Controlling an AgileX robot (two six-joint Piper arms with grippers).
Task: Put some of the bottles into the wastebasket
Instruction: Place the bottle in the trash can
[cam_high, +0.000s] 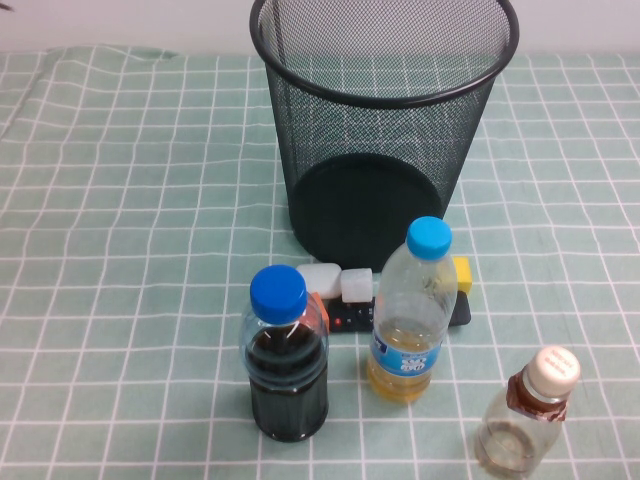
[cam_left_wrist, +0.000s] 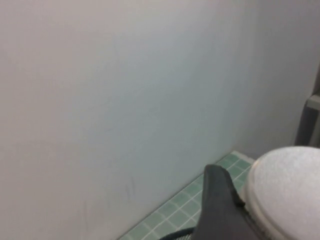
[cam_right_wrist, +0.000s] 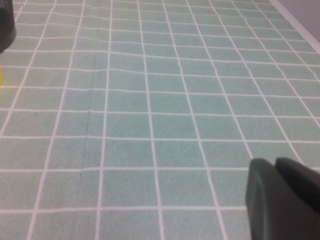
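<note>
1. From above, the wastebasket (cam_high: 383, 130) stands at the back; a small cream-capped bottle (cam_high: 528, 415) stands upright near the front right, so the right arm looks nearer. Neither gripper appears here.
2. Left wrist: left gripper (cam_left_wrist: 235, 210) beside a white cap (cam_left_wrist: 287, 190); whether it grips, I cannot tell.
3. Right wrist: right gripper (cam_right_wrist: 282, 195) above bare cloth (cam_right_wrist: 150, 100); grip state unclear.

Your left claw (cam_left_wrist: 235, 220) shows you only a dark grey, matte, tapering finger, and your right claw (cam_right_wrist: 282, 197) only a black, smooth-edged, rounded finger block.
</note>
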